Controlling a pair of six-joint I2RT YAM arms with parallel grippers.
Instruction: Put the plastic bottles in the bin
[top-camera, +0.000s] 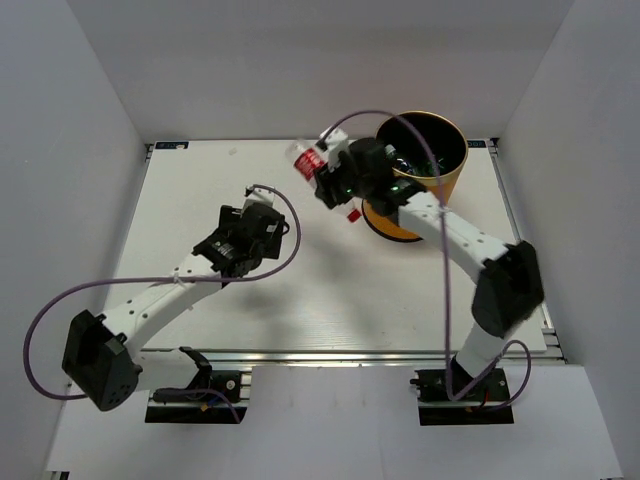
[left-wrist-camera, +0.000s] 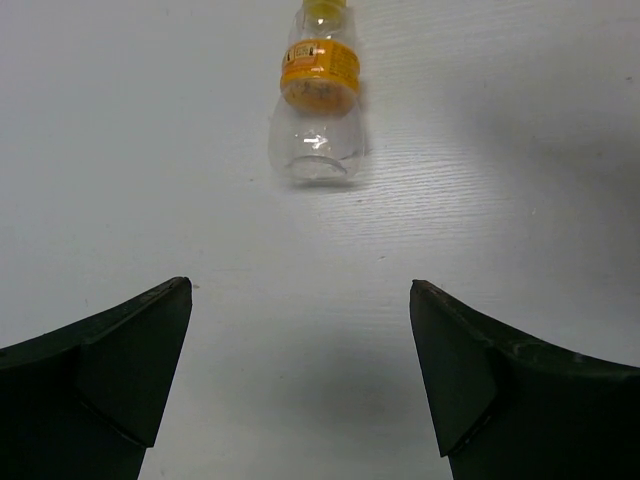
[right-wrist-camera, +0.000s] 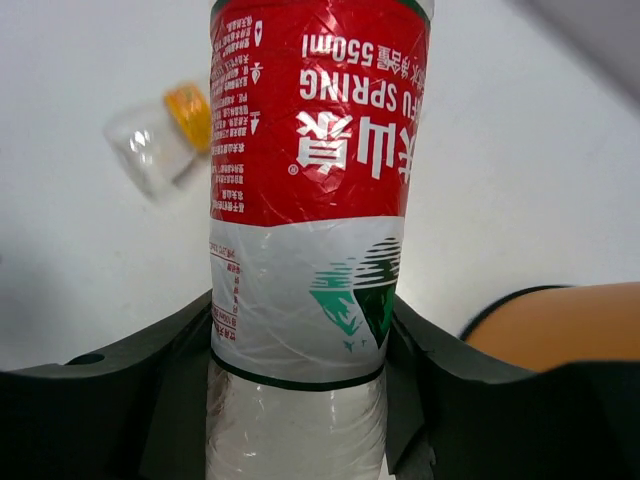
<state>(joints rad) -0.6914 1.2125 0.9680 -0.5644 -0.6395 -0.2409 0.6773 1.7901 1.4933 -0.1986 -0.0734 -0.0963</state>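
Clamping cylindrical red-labelled plastic bottle (right-wrist-camera: 312, 150), right pincer (right-wrist-camera: 300, 325)

Place: you are in a robot lab booth.
Signs: you see plain white walls (top-camera: 85, 120) boxing a railed white table (top-camera: 330, 300).

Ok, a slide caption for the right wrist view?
Right tool shut on a red-labelled bottle; small orange-labelled bottle lies on the table beyond.
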